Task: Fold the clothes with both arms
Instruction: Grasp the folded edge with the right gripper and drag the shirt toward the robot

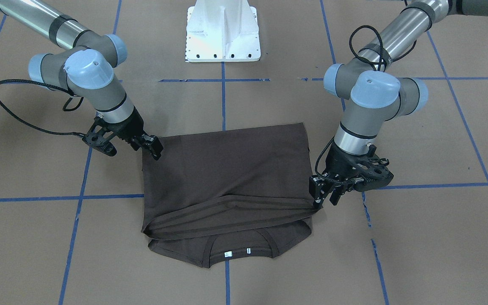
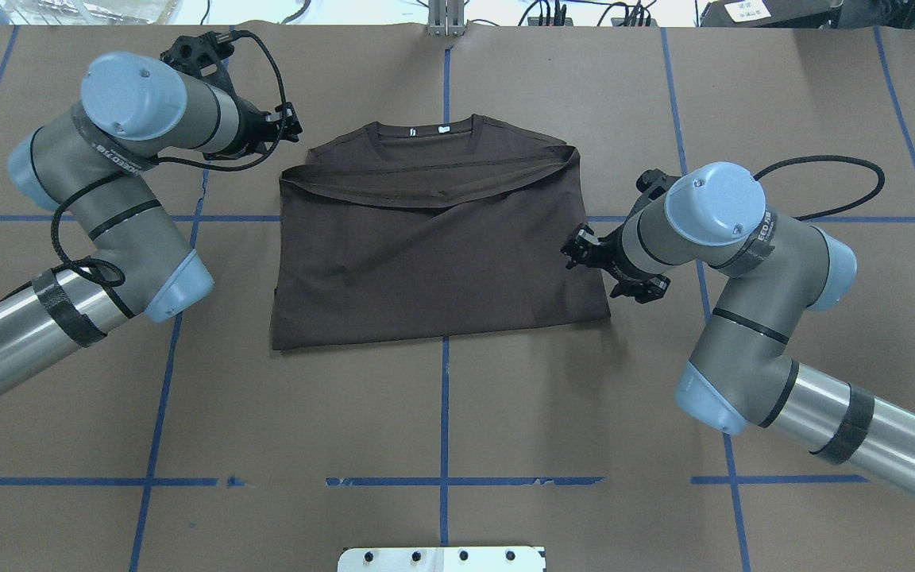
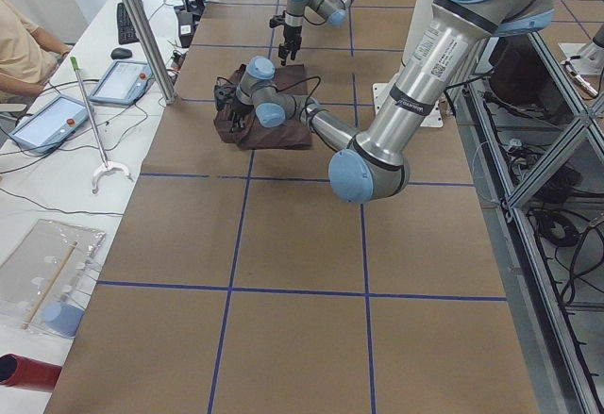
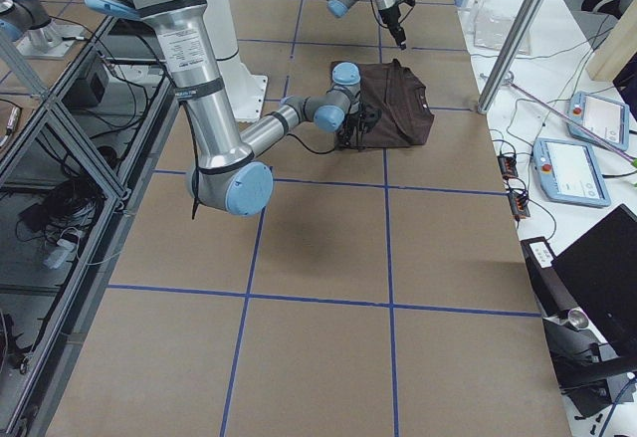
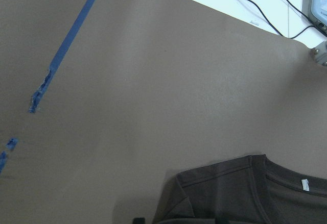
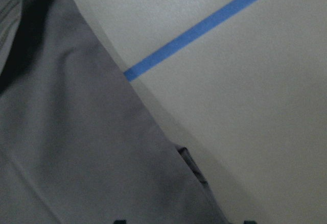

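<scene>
The dark brown T-shirt point(image 1: 227, 169) point(image 2: 434, 262) lies flat on the brown table. Its hem is folded up to a band just short of the collar point(image 2: 426, 131), where the white neck tags show. My left gripper point(image 1: 324, 197) point(image 2: 289, 127) stands open at the folded hem's corner on the collar side, with nothing between its fingers. The left wrist view shows the collar and shoulder point(image 5: 245, 193) below it. My right gripper point(image 1: 153, 146) point(image 2: 577, 250) is open at the shirt's opposite side edge, holding nothing. The right wrist view shows fabric point(image 6: 76, 147) close underneath.
The white pedestal base point(image 1: 223, 31) stands at the robot's side of the table. Blue tape lines point(image 2: 445, 413) grid the surface. Black cables loop off both wrists point(image 1: 23, 114). Beyond the far edge are a metal post point(image 3: 142, 27), tablets and a seated person point(image 3: 24, 51).
</scene>
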`<state>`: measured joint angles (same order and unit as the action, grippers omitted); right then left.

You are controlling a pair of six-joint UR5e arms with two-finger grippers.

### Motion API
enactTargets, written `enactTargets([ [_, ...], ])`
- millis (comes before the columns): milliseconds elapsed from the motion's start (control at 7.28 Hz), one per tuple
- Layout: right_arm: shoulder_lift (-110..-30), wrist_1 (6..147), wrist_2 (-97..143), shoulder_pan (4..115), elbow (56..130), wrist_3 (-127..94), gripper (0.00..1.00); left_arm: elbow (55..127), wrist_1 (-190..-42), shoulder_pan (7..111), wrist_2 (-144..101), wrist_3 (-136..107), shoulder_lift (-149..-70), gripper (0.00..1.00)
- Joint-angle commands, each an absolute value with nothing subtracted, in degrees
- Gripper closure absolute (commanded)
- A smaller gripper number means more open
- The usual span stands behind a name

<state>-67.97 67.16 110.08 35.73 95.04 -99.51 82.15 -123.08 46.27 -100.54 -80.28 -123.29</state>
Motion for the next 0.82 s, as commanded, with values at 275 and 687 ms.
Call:
enactTargets([
  [275, -72.5, 67.15, 109.6, 32.96, 97.64, -102.39, 0.26, 82.71, -122.96, 46.14, -100.55, -81.91, -123.05, 0.42],
  [687, -73.04, 67.15, 109.6, 32.96, 98.0, -103.0, 0.77, 82.88, -122.87, 46.14, -100.37, -82.09, -123.13, 0.41],
])
